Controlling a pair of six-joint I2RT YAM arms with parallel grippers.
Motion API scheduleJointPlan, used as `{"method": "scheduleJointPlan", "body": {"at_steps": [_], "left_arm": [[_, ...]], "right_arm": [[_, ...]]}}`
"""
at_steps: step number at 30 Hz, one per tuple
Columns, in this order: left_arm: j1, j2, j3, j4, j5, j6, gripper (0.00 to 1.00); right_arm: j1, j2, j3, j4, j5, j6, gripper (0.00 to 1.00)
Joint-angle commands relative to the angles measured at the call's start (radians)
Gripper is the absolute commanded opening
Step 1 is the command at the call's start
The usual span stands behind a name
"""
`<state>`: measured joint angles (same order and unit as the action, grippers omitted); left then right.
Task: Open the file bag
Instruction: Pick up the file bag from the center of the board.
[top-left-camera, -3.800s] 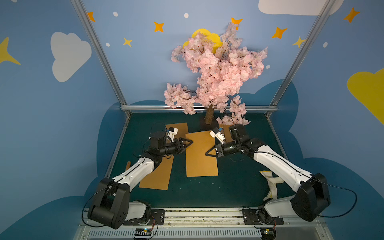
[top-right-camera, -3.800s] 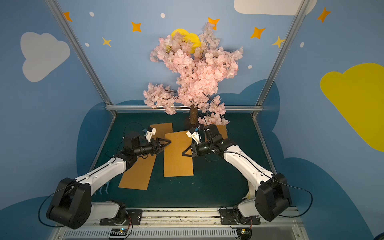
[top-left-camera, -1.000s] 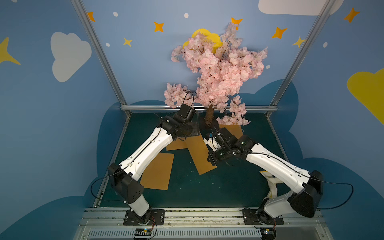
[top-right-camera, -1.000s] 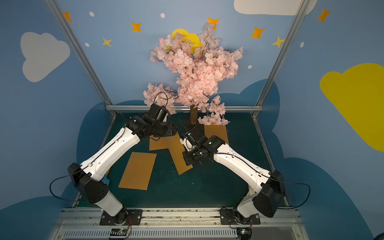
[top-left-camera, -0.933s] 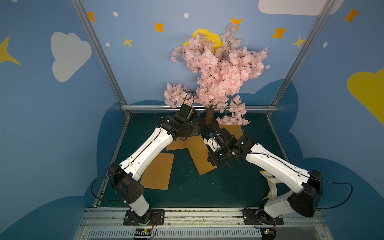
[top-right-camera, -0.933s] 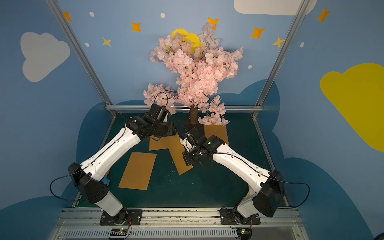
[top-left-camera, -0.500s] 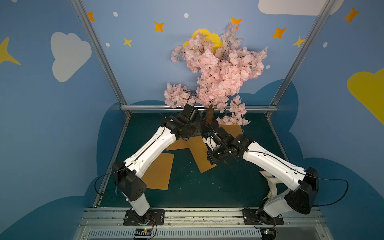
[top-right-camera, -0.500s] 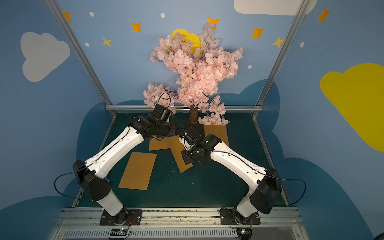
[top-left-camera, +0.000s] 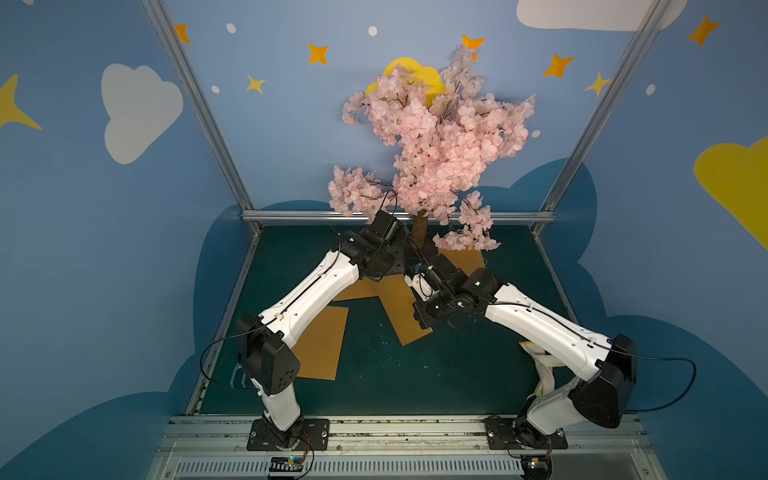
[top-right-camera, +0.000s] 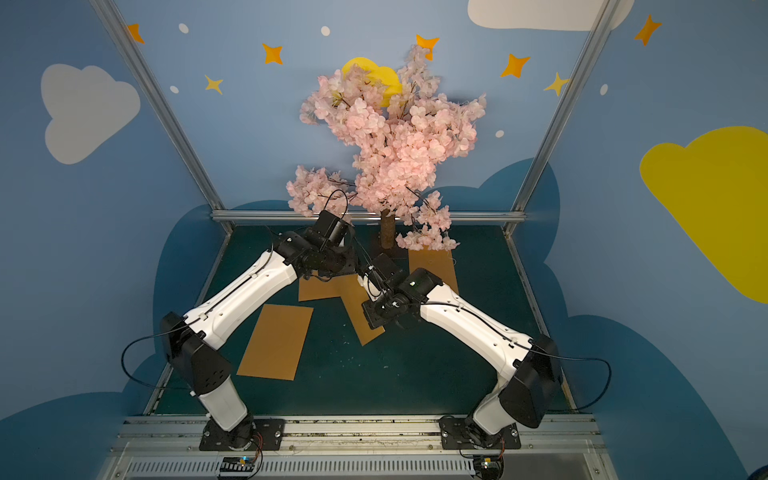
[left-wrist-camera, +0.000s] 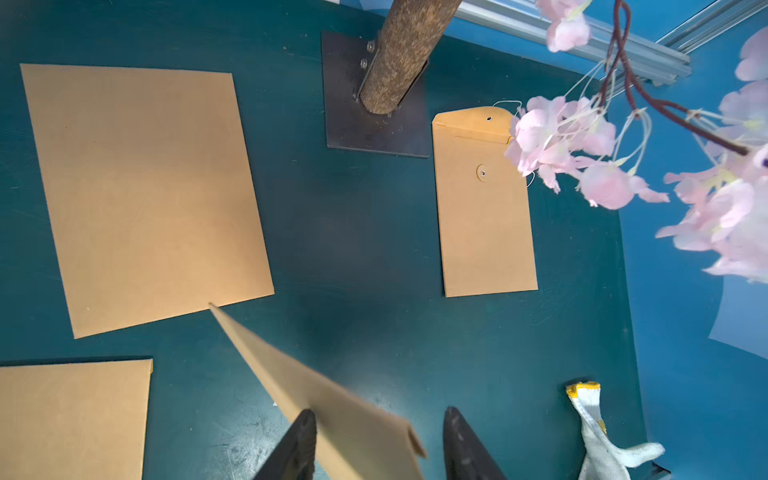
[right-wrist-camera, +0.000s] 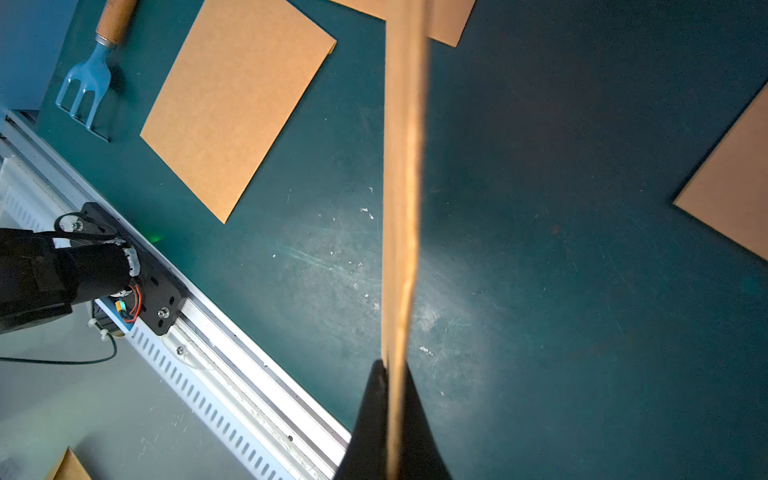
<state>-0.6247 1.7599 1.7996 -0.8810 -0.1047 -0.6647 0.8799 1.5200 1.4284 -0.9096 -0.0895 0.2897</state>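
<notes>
Now raised from the table (top-left-camera: 415, 374) and tilted, the file bag (top-left-camera: 405, 318) sits at mid-table, just near of the tree trunk (top-left-camera: 419, 230); seconds earlier it lay flat. The right hand (right-wrist-camera: 390, 370) is clamped on one edge. The left hand (left-wrist-camera: 379, 411) has swung in from the left, jaws apart astride the bag's folded end and not yet gripping. Judged stage: securing that end for opening.

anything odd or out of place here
One file bag hangs tilted in the air, pinched by the right gripper. A white glove and a blue garden fork lie at the edges of the table, unrelated clutter.
</notes>
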Motion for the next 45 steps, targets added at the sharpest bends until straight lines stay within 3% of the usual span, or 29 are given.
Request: {"method": "scheduleJointPlan", "body": {"at_steps": [1, 6, 11, 20, 28, 34, 37, 40, 45], "left_arm": [[0.001, 0.013, 0.018, -0.018, -0.007, -0.006, 0.47], [0.001, 0.022, 0.021, -0.019, -0.003, -0.006, 0.35], [0.002, 0.033, 0.020, -0.022, 0.002, -0.008, 0.31], [0.001, 0.032, 0.026, -0.021, -0.009, -0.012, 0.04], [0.018, 0.020, 0.046, -0.019, -0.019, -0.033, 0.03], [0.051, -0.008, 0.050, 0.012, -0.003, -0.032, 0.03], [0.077, -0.063, -0.031, 0.101, 0.052, -0.033, 0.03], [0.112, -0.154, -0.179, 0.264, 0.157, -0.048, 0.03], [0.189, -0.313, -0.467, 0.646, 0.467, -0.119, 0.03]], "right_arm": [[0.005, 0.008, 0.041, -0.005, 0.017, -0.012, 0.00], [0.005, 0.020, 0.052, -0.011, 0.024, -0.015, 0.00], [0.005, 0.019, 0.060, -0.009, 0.030, -0.015, 0.00], [0.006, 0.016, 0.070, -0.011, 0.028, -0.015, 0.01], [0.023, -0.014, 0.038, 0.025, -0.009, 0.006, 0.43], [0.027, -0.110, -0.046, 0.086, -0.053, 0.043, 0.57], [0.020, -0.191, -0.116, 0.136, -0.011, 0.114, 0.59], [-0.005, -0.295, -0.228, 0.249, 0.027, 0.097, 0.63], [-0.197, -0.362, -0.309, 0.312, -0.137, 0.117, 0.63]]}}
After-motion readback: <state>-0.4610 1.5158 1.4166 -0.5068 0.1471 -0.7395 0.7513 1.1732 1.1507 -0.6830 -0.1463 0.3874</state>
